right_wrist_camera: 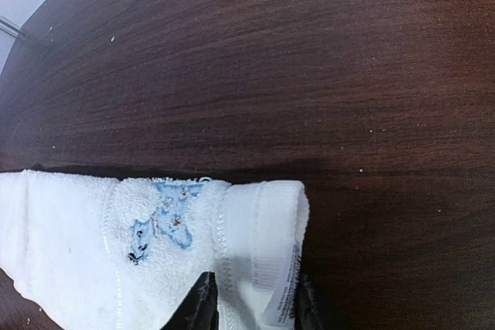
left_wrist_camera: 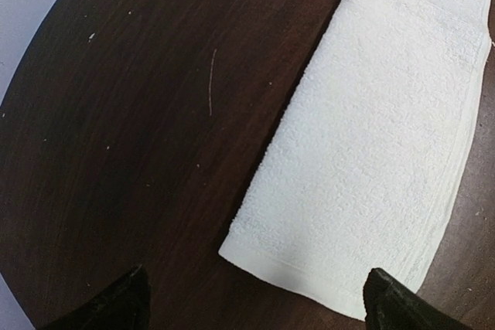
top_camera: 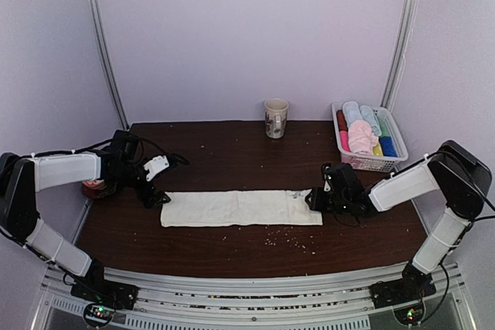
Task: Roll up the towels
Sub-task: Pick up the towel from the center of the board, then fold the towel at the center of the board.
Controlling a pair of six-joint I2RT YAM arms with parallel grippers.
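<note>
— So, what is nearest?
— Crumbs (top_camera: 286,239) on a dark table (top_camera: 232,152). Just beyond them a cream towel (top_camera: 240,208), folded into a long strip, lies flat across the middle.
— And the claws?
— The right claw (right_wrist_camera: 254,307) pinches the strip's right end, where the label (right_wrist_camera: 282,287) hangs; that hem curls up inside its grip. The left claw (left_wrist_camera: 255,307) hangs spread wide at the left end, touching nothing.
— How should the roll start?
— I'd judge: turn the pinched end over tightly, keep both long edges square, and let the left claw pin the other end so the strip cannot slide.
— Anything in the way?
— Nothing along the strip. A mug (top_camera: 275,117) stands at the far edge, well apart. At the far right, a basket (top_camera: 387,161) holds rolled towels, with a pink towel (top_camera: 360,138) bunched on top.
</note>
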